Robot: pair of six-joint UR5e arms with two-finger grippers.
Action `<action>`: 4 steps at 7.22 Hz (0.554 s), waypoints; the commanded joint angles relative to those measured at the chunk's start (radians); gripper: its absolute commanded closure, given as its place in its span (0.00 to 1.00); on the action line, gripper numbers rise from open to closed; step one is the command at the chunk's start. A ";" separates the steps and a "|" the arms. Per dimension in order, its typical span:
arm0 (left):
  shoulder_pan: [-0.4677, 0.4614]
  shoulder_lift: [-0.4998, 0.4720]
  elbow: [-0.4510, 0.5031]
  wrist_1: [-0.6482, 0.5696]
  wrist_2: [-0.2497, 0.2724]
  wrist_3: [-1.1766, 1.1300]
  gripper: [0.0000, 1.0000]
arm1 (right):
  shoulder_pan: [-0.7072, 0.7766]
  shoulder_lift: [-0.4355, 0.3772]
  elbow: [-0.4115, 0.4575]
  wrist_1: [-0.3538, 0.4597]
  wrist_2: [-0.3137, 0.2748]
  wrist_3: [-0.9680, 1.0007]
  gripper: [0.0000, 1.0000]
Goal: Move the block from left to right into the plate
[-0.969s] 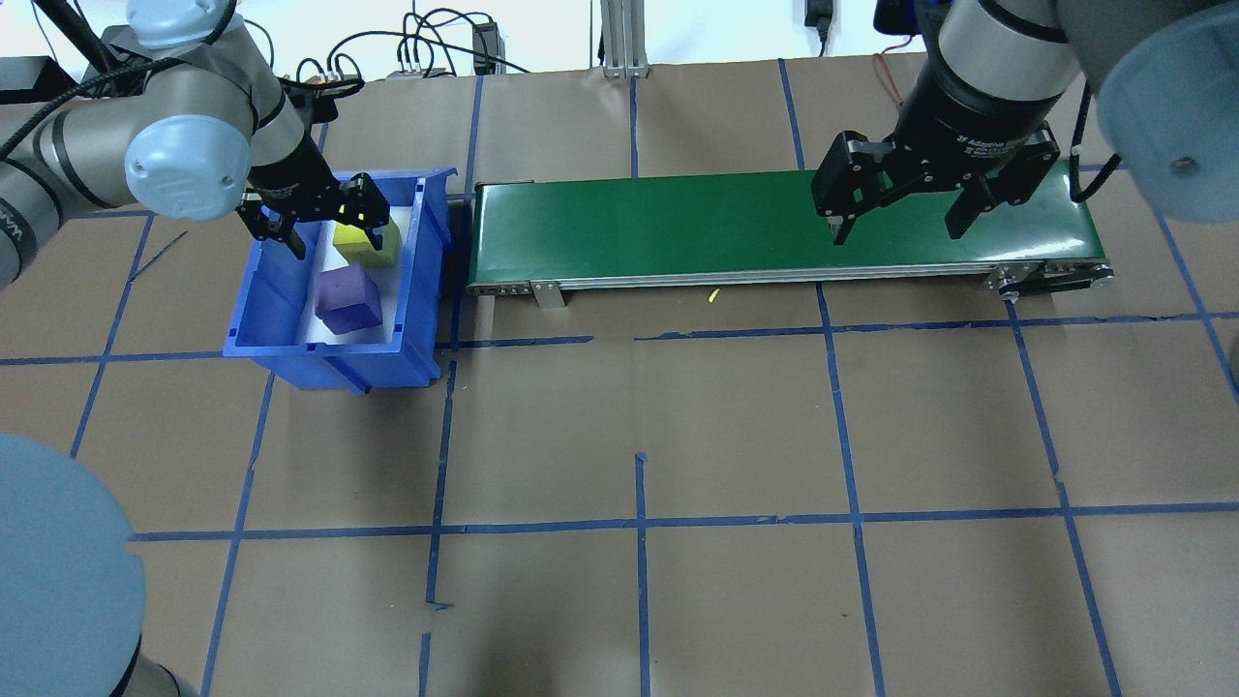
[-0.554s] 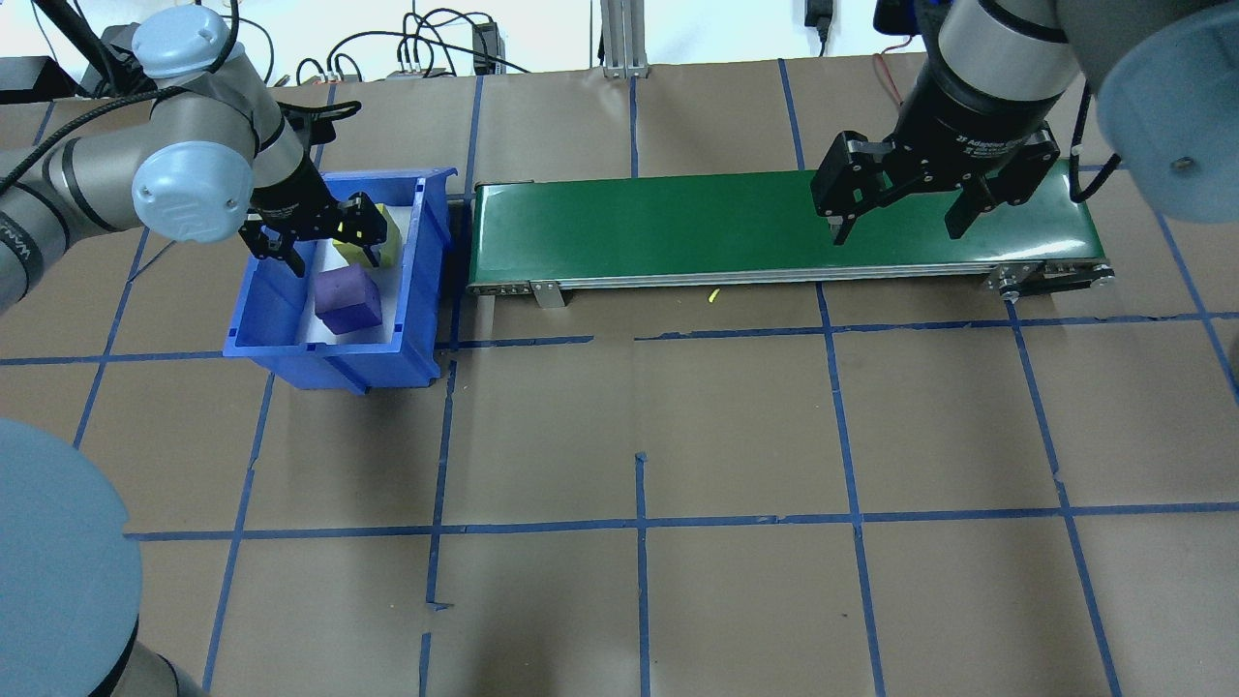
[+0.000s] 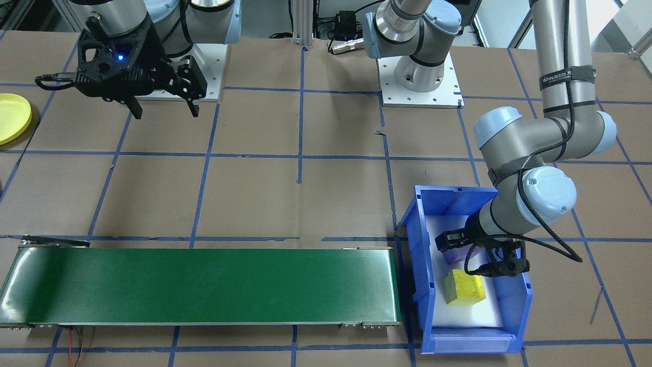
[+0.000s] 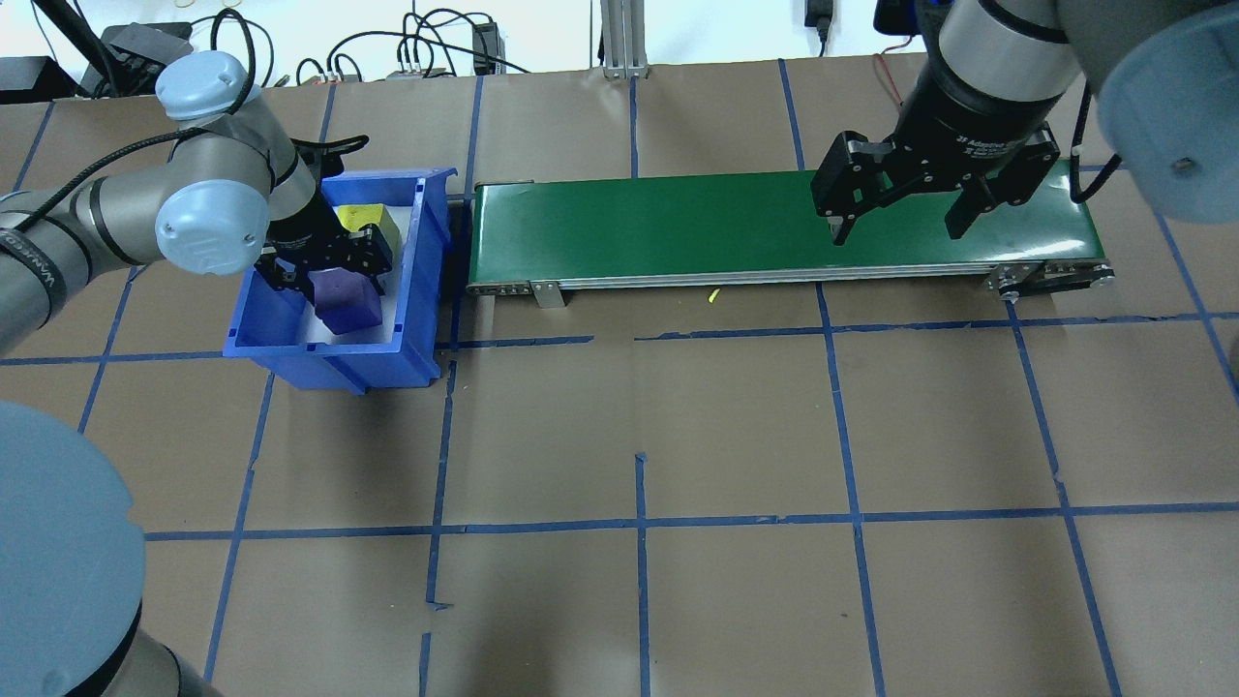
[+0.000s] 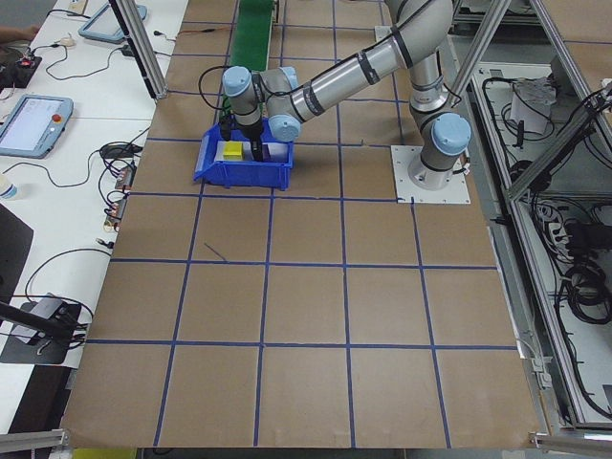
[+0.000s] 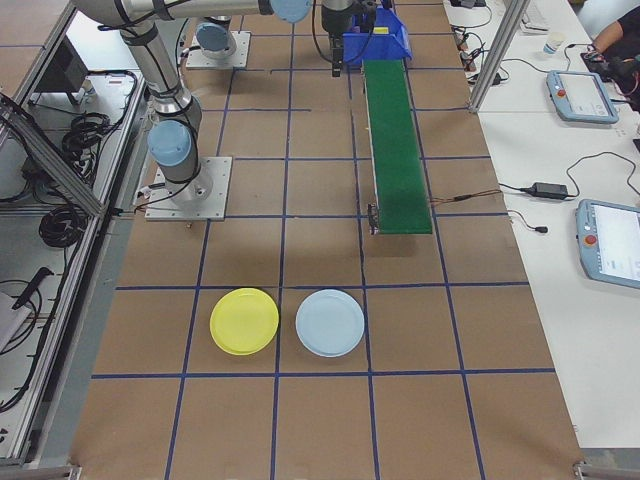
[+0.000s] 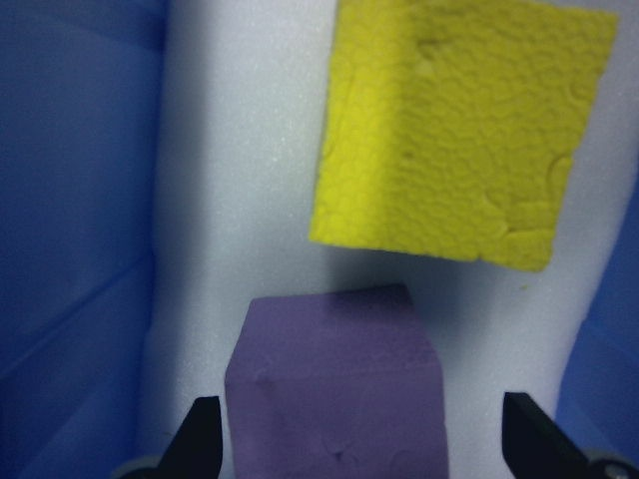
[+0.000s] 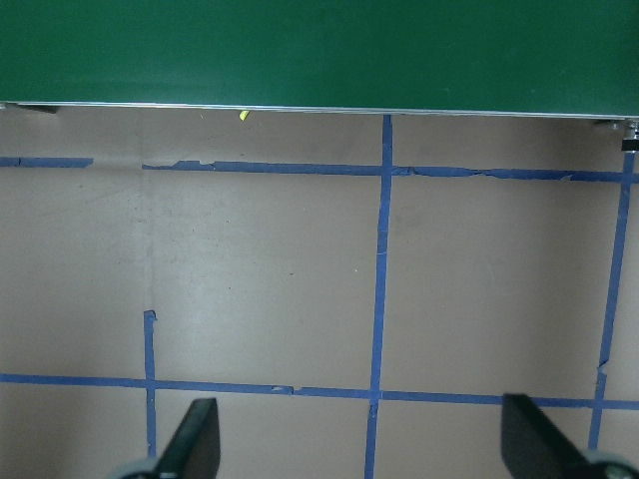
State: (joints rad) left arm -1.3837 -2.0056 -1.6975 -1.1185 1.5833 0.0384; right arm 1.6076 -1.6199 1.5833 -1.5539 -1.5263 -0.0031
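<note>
A purple foam block point(image 4: 344, 302) point(image 7: 334, 389) and a yellow foam block point(image 4: 366, 215) point(image 3: 463, 288) lie in the blue bin point(image 4: 290, 337) at the table's left. My left gripper point(image 4: 324, 266) point(image 7: 364, 444) is low inside the bin and open, with a finger on each side of the purple block. At the green conveyor's point(image 4: 678, 227) right end, my right gripper point(image 4: 895, 232) point(image 3: 165, 113) hangs open and empty. The yellow plate point(image 6: 244, 321) point(image 3: 12, 117) lies on the table on the robot's right side, far from both grippers.
A pale blue plate point(image 6: 330, 323) lies beside the yellow one. The conveyor runs from the bin's side toward the right. A small yellow scrap point(image 4: 713, 296) lies in front of the belt. Cables and tablets sit past the table's edges.
My left gripper has moved from over the yellow block toward the near end of the bin and come down around the purple block. The right arm has not moved.
</note>
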 commanded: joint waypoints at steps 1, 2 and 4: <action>0.000 0.007 0.013 -0.003 0.001 0.008 0.89 | 0.000 0.000 0.001 0.000 0.000 0.000 0.00; 0.000 0.027 0.024 -0.007 0.003 0.014 0.90 | 0.000 0.000 0.001 0.000 0.000 0.000 0.00; 0.000 0.103 0.135 -0.220 0.017 0.017 0.90 | 0.000 0.000 0.001 0.000 0.000 0.000 0.00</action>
State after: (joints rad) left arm -1.3836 -1.9470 -1.6291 -1.2164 1.5952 0.0534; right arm 1.6076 -1.6199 1.5845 -1.5539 -1.5263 -0.0031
